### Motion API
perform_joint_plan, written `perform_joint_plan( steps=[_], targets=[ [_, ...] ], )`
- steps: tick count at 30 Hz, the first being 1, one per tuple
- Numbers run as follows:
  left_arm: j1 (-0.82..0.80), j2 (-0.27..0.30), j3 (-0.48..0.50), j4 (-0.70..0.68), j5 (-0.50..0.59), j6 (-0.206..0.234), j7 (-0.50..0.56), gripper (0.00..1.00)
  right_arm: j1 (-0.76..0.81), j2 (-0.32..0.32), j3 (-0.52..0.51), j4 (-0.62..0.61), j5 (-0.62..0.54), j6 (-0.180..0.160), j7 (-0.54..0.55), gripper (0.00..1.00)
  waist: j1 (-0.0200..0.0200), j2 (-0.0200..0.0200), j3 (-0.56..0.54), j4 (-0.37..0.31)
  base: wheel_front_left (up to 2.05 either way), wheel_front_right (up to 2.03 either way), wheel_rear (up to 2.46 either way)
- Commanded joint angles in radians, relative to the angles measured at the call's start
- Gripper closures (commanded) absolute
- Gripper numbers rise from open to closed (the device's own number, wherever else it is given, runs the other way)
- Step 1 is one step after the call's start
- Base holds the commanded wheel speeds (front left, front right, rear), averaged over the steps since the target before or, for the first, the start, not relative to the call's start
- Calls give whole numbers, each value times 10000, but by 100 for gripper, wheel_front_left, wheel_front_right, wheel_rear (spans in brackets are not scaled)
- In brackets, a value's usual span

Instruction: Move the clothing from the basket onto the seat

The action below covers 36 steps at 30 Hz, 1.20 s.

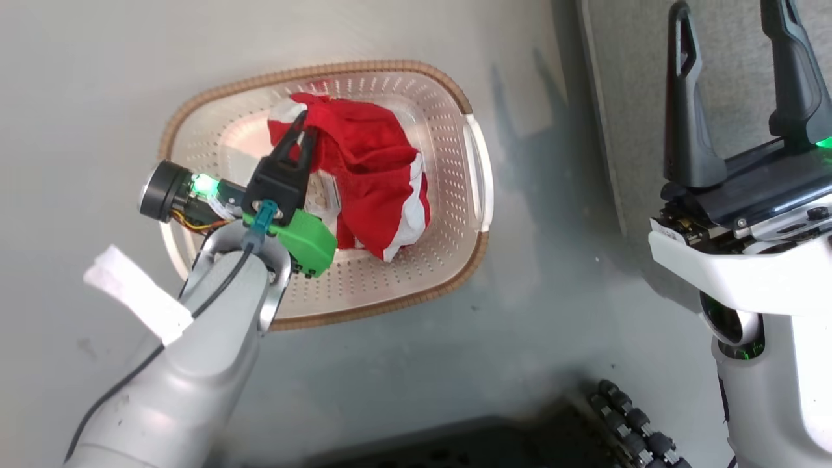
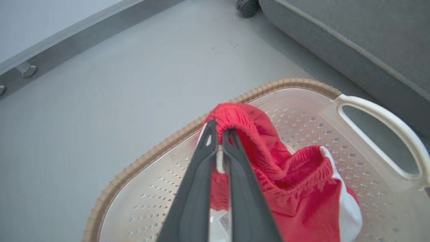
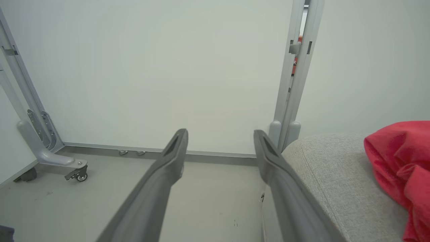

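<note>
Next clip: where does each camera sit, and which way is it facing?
Head view: on the head, facing down at basket and seat; left hand shut on a red garment, right hand open.
Left wrist view: on the left wrist, looking along its shut fingers into the basket.
Right wrist view: on the right wrist, facing a white wall past the seat with a second red garment; spread fingers show.
Shared: head and left wrist views both show that red garment gripped.

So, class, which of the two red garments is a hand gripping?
The garment in the basket: the left hand is shut on its waistband. The other garment lies free on the seat.
</note>
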Motion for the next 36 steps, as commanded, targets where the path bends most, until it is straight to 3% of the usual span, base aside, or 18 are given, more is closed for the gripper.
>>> perform_joint_plan(
  steps=[1, 12, 19, 26, 36],
  targets=[
    [315, 102, 101, -297, 122, 83, -4, 100, 233, -13, -42, 86, 38, -10, -18, 0, 0, 0, -702, 238, 0, 0, 0],
    [2665, -178, 1472, -3376, 378, 335, -7, 100, 1324, -89, -65, 696, 162, -10, -16, 0, 0, 0, -3794, 541, 0, 0, 0],
    [4092, -521, 2419, -5497, 578, 175, -5, 100, 2266, -151, -91, 972, 327, -10, -18, 0, 0, 0, -5651, 802, 0, 0, 0],
    [4935, -759, 3028, -6744, 816, -38, -4, 100, 3175, -17, 91, 1357, 529, -10, -18, 0, 0, 0, -6829, 863, 0, 0, 0],
    [5788, -987, 3142, -7743, 1106, -392, -4, 100, 4362, 177, 768, 1998, 757, -10, -16, 0, 0, 0, -7820, 886, 0, 0, 0]
  ],
)
